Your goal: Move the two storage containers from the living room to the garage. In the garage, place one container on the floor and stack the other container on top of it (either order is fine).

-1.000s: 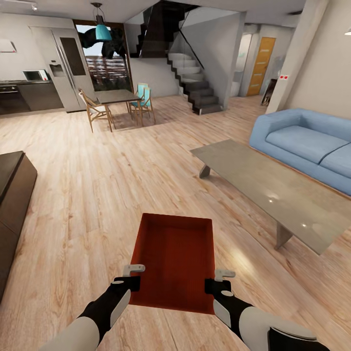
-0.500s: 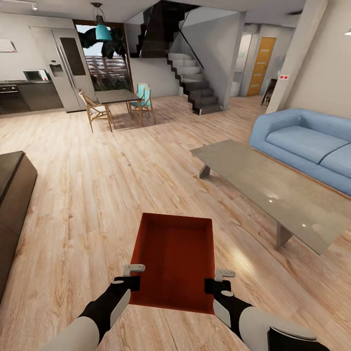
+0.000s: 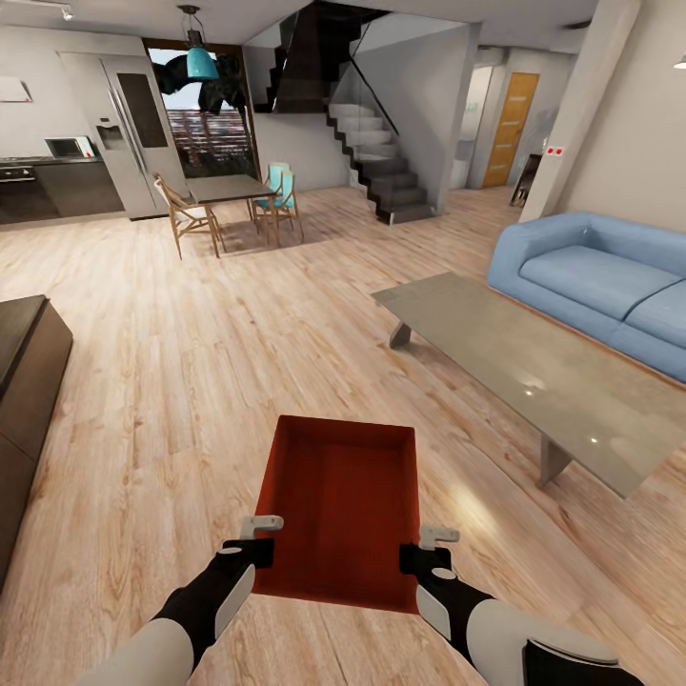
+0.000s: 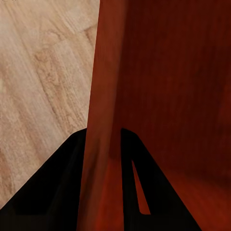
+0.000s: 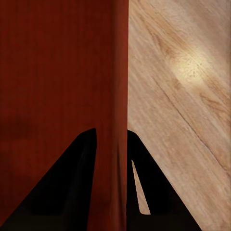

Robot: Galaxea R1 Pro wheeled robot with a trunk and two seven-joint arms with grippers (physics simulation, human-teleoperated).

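Orange-red storage container (image 3: 338,510) held over the living room's wood-plank floor (image 3: 171,381) | left gripper (image 3: 255,538) and right gripper (image 3: 427,550) each clamp a thin side wall, jaws narrow | risk: uneven arm travel could twist the bin free, or clip the coffee table (image 3: 534,372) while turning.

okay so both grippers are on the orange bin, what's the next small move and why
Probably lift it slightly and start driving out. The left gripper and right gripper each pinch a side wall of the orange-red open-top plastic bin, which is level above the light wood-plank floor, not the garage's.
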